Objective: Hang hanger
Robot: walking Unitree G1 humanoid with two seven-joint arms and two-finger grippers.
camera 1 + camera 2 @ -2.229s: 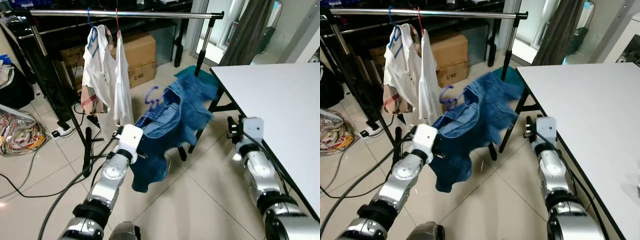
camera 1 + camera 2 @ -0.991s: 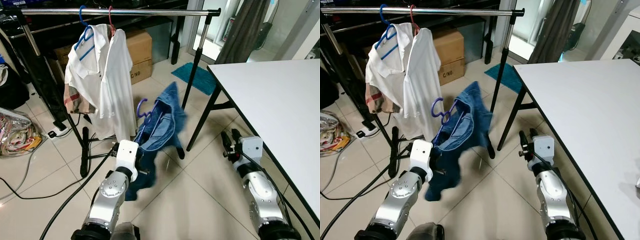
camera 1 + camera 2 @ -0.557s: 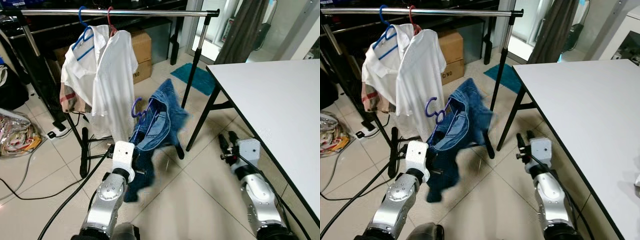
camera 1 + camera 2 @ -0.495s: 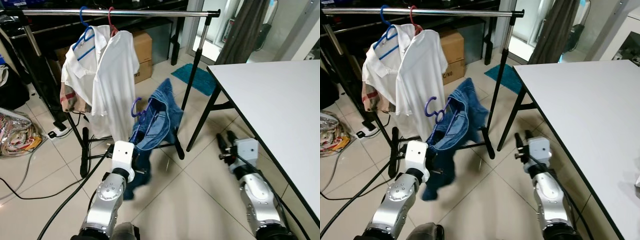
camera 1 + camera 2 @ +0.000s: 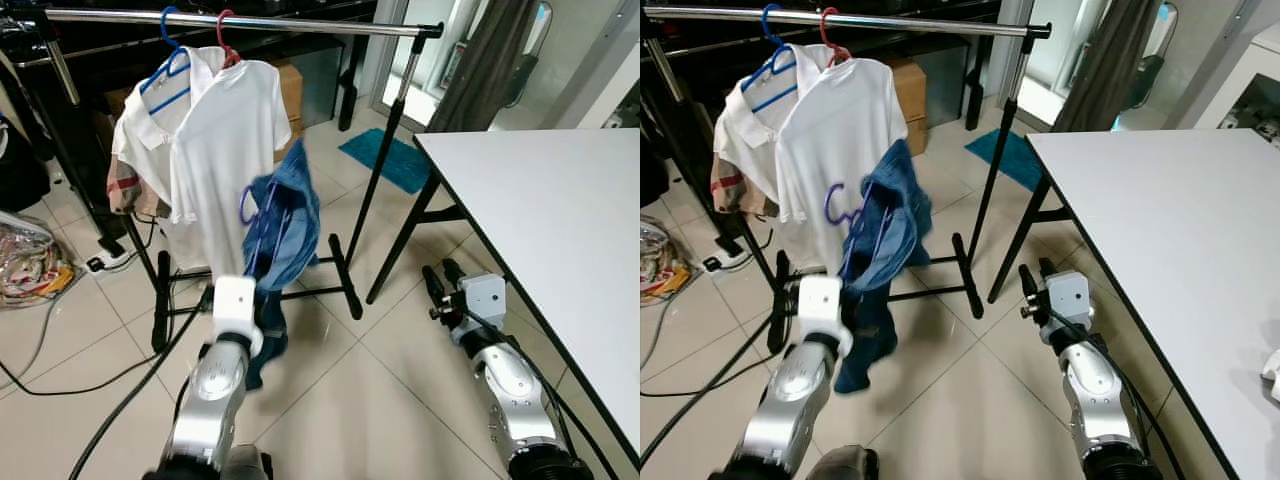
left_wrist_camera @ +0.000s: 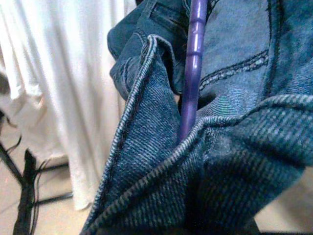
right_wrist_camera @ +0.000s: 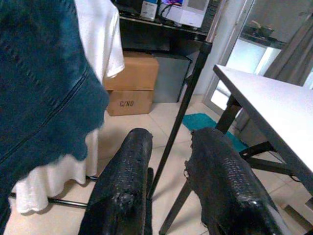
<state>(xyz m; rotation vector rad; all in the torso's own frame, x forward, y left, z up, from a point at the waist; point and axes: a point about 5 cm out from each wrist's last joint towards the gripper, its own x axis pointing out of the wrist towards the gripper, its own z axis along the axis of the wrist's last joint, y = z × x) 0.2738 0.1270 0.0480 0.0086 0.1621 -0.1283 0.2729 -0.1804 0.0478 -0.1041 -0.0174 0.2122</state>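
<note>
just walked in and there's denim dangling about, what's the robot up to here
The robot's left pincer is carrying a purple hanger with a blue denim garment draped on it, held up in front of the clothes rail. The hook is well below the bar, so it isn't hung. Two white shirts already hang there. The right pincer idles low beside the white table, open.

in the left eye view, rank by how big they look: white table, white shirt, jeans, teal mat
1. white table, largest, though it is near the camera
2. white shirt
3. jeans, smaller than the shirt, held up on a purple hanger by the left hand
4. teal mat, smallest, though it lies farther back
</note>
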